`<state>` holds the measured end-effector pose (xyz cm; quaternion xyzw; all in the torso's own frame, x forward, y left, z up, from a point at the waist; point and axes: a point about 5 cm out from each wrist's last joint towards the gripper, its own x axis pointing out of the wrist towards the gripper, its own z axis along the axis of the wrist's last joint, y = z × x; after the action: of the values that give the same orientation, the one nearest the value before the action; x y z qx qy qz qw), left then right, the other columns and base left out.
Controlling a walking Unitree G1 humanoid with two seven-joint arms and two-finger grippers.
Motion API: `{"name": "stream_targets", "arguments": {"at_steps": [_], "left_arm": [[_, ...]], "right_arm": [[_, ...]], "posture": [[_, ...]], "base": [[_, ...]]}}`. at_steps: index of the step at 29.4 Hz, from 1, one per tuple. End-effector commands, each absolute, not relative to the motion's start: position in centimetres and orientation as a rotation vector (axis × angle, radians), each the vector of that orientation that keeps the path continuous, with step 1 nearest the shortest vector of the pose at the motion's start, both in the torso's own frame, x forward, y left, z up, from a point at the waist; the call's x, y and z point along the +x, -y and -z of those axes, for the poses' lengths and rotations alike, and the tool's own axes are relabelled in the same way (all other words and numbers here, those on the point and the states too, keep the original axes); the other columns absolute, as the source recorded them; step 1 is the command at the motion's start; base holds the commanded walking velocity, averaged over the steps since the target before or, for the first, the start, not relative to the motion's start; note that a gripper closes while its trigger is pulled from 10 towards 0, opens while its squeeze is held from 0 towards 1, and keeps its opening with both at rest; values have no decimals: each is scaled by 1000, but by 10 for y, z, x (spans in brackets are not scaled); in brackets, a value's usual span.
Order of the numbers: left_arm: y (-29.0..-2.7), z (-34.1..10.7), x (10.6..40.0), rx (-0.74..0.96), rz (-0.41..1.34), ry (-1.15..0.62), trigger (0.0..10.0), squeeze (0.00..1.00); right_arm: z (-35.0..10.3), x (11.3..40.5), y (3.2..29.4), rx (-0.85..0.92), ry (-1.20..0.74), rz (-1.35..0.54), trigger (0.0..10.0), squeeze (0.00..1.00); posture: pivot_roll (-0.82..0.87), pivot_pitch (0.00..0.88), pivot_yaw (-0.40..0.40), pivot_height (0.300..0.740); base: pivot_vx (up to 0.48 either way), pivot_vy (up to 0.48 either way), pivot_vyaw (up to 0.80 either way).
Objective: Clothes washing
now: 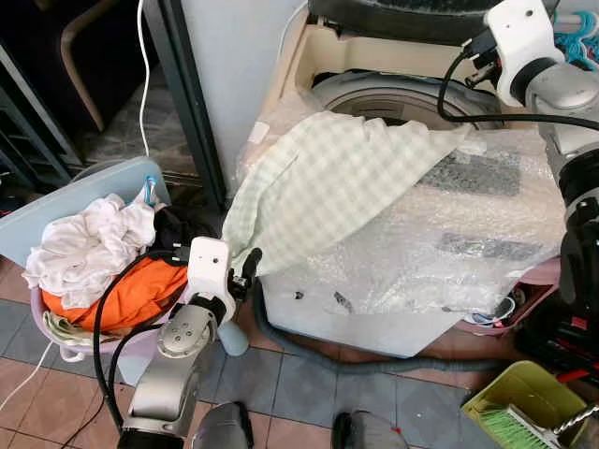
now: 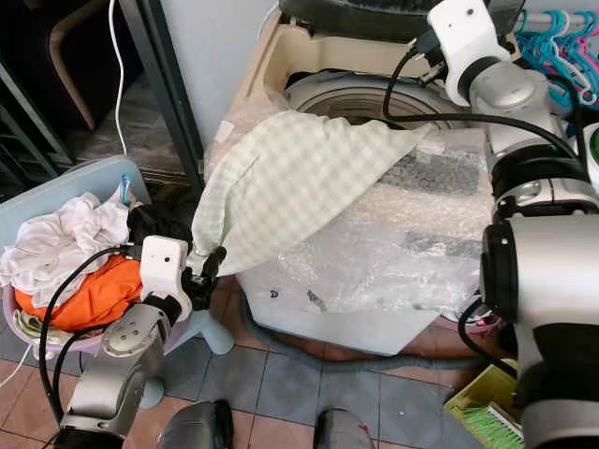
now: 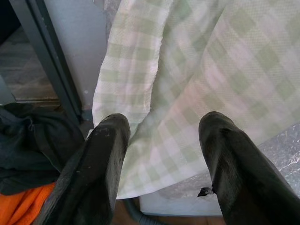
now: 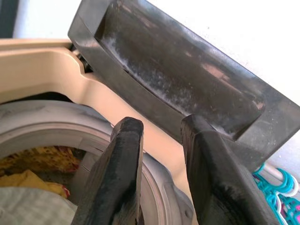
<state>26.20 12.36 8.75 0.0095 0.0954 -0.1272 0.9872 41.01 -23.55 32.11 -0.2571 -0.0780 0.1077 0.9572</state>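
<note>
A green-and-white checked cloth (image 1: 328,178) lies draped over the front left corner of the top-loading washing machine (image 1: 393,94), its tail hanging down the side. My left gripper (image 3: 161,126) is open just below that hanging edge, with nothing between its fingers. My right gripper (image 4: 161,124) is up at the machine's raised dark lid (image 4: 178,65), its fingers slightly apart and empty. Yellow fabric (image 4: 33,164) lies inside the drum. A pink laundry basket (image 1: 56,327) at the left holds white, orange and black clothes.
Bubble wrap (image 1: 468,243) covers the machine's front and control panel. A grey hose (image 1: 309,351) runs along the tiled floor. A dark metal post (image 1: 192,122) stands left of the machine. A green dustpan with brush (image 1: 524,402) sits at bottom right, turquoise hangers (image 2: 552,47) at top right.
</note>
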Motion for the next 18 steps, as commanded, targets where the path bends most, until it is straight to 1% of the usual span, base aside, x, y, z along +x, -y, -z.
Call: {"name": "stream_targets", "arguments": {"at_steps": [1, 3, 4, 5, 7, 9, 10, 11, 12, 18], "left_arm": [[-123, -84, 262, 31, 269, -208, 10000, 0], [-122, -84, 263, 32, 270, -208, 10000, 0], [-122, -84, 263, 33, 271, -208, 10000, 0], [-122, -84, 264, 33, 273, -208, 10000, 0], [-121, -84, 265, 34, 278, -207, 10000, 0], [-120, -85, 266, 36, 285, -206, 10000, 0], [-119, -85, 267, 38, 291, -205, 10000, 0], [-119, -85, 267, 38, 292, -205, 10000, 0], [-119, -85, 268, 39, 294, -205, 10000, 0], [-119, -85, 268, 39, 294, -205, 10000, 0]], "right_arm": [[-327, 406, 225, -439, 211, -372, 10000, 1000], [-314, 399, 216, -408, 201, -585, 10000, 1000], [-309, 396, 214, -411, 194, -641, 10000, 1000], [-289, 389, 212, -415, 168, -717, 10000, 1000], [-270, 385, 210, -396, 159, -725, 10000, 1000], [-251, 382, 208, -348, 155, -695, 10000, 1000], [-230, 377, 204, -355, 160, -669, 10000, 1000], [-224, 375, 202, -362, 164, -656, 10000, 1000], [-209, 369, 196, -406, 178, -626, 10000, 1000], [-209, 369, 196, -406, 178, -626, 10000, 1000]], "posture": [[-35, 74, 19, 740], [-43, 70, 23, 740], [-43, 70, 23, 740], [-44, 65, 27, 740], [-48, 65, 34, 740], [-50, 64, 38, 740], [-51, 64, 41, 740], [-52, 64, 42, 740], [-54, 65, 45, 740], [-54, 65, 45, 740]], "base": [[0, 0, 0], [0, 0, 0], [0, 0, 0], [0, 0, 0], [0, 0, 0], [0, 0, 0], [0, 0, 0], [0, 0, 0], [0, 0, 0], [0, 0, 0]]}}
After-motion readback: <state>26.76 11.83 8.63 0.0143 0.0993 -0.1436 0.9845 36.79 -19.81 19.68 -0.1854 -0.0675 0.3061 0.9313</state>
